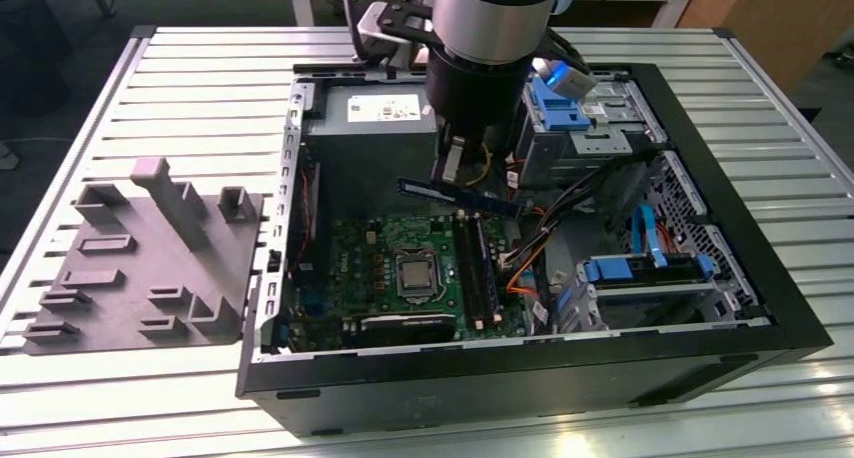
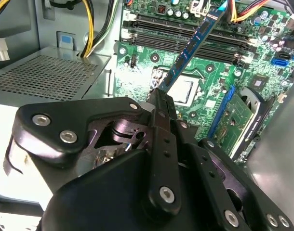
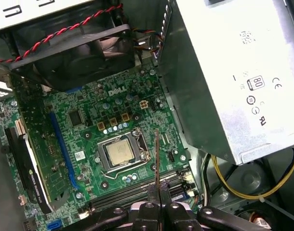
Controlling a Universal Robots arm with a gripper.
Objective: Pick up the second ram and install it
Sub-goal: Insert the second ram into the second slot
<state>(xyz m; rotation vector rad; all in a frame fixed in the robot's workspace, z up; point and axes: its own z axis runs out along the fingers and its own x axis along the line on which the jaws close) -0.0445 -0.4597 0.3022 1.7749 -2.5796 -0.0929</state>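
My gripper [image 1: 451,178] hangs inside the open computer case [image 1: 747,338], shut on the ram [image 1: 461,195], a long dark blue stick held level above the motherboard [image 1: 374,268]. In the second wrist view the ram [image 2: 190,45] juts out from my gripper [image 2: 161,96] across the black memory slots [image 2: 185,36]. Seen edge-on in the first wrist view, the ram [image 3: 157,159] is a thin line rising from my gripper [image 3: 159,190], over the memory slots [image 3: 132,190] and beside the processor socket [image 3: 120,153]. In the exterior view the memory slots [image 1: 474,268] lie just below the stick.
A grey power supply [image 1: 374,118] stands behind my arm. Orange and yellow cables [image 1: 527,263] and blue drive bays [image 1: 627,268] fill the case on the exterior view's right. A grey moulded fixture [image 1: 147,258] lies on the slatted table at its left. An expansion card [image 1: 400,328] sits near the front.
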